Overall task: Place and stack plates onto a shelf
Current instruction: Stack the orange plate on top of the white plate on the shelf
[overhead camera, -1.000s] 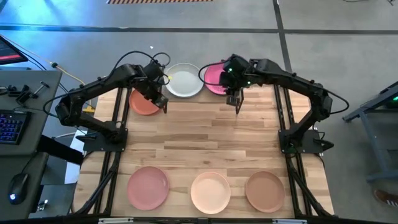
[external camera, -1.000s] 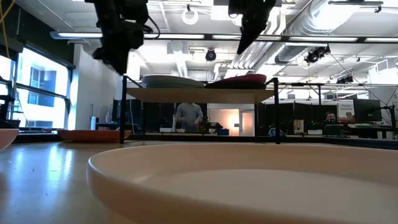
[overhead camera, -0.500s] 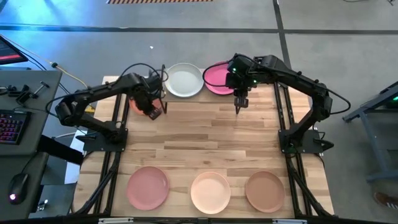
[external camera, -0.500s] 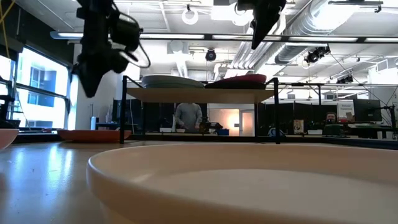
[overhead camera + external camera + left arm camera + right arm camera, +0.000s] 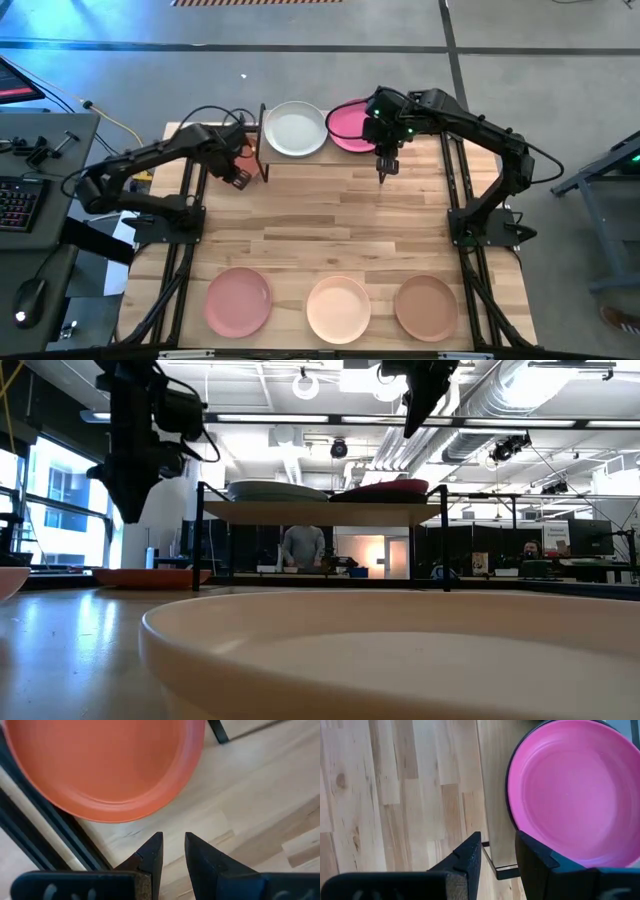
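Note:
The shelf [image 5: 262, 150] [image 5: 320, 512] stands at the table's far edge. On it sit a pale plate [image 5: 295, 130] on a short stack and a magenta plate [image 5: 348, 122] [image 5: 565, 795] on a dark one. The orange plate [image 5: 100, 765] [image 5: 150, 575] lies flat on the table left of the shelf, mostly under my left arm in the high view. My left gripper [image 5: 238, 178] [image 5: 173, 840] hovers just off the plate's near rim, fingers a narrow gap apart. My right gripper [image 5: 383, 172] [image 5: 498, 840] hangs high, just near of the magenta plate, narrowly open and empty.
Pink [image 5: 238, 300], cream [image 5: 338, 307] and tan-brown [image 5: 426, 306] plates lie in a row along the table's near edge; the cream one fills the foreground of the low view. Bare wood lies between them and the shelf. A person stands in the room beyond the table.
My left gripper has moved from above the orange plate toward the table's left and near edges and has come lower. My right gripper shifted slightly toward the table's right, then kept still. No plate has moved.

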